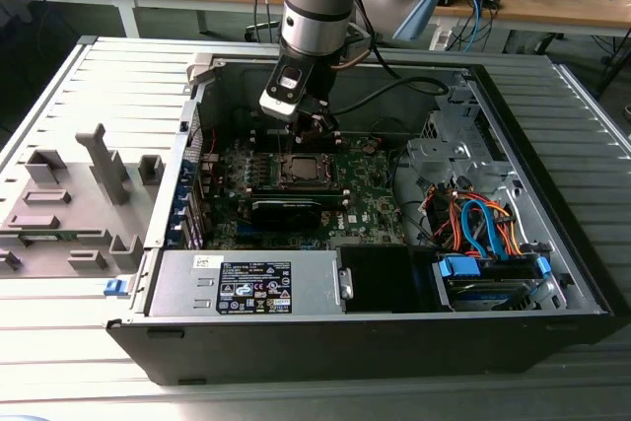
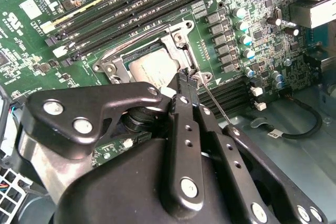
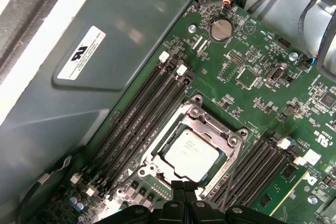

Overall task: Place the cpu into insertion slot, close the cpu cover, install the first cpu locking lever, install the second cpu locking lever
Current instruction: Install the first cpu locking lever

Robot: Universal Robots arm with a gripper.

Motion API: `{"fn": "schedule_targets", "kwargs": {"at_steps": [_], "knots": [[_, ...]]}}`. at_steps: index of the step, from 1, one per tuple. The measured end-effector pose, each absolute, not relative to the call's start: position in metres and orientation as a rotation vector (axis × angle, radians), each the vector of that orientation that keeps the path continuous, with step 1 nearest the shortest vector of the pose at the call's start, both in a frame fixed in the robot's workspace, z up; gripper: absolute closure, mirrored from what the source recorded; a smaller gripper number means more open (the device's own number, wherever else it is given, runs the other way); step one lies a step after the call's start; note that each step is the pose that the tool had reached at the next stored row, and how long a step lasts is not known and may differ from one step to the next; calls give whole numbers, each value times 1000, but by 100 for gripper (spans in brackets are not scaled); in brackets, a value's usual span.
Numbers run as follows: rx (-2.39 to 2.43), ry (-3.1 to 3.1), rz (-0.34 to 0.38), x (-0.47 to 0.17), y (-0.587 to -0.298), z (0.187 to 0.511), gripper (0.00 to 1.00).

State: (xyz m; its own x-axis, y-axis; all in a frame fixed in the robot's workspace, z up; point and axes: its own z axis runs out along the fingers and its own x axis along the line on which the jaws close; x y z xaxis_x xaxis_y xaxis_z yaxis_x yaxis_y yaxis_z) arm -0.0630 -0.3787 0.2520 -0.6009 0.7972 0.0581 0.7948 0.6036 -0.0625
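1. In the exterior view, the cpu is seen seated in the insertion slot on the green motherboard. The slot lies just at 6 o'clock of the gripper.
2. The cpu cover is laid flat around the chip, so that the metal top is framed by its window. The placing and cover steps are judged done.
3. The jaws are pressed together with nothing visible between them. Their tip is set just beside the thin wire locking lever at the socket's edge, though contact cannot be told.
4. A lever step is judged to be in hand. Which of the two levers it is cannot be told.
5. The move is judged to call for the rod to be pushed down and tucked under its catch, without a slip onto the capacitors nearby.
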Motion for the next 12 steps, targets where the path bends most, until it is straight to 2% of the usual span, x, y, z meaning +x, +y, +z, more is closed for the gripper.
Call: {"fn": "schedule_targets", "kwargs": {"at_steps": [12], "knots": [[-1333, -2756, 47, -63, -379, 252, 89]]}}
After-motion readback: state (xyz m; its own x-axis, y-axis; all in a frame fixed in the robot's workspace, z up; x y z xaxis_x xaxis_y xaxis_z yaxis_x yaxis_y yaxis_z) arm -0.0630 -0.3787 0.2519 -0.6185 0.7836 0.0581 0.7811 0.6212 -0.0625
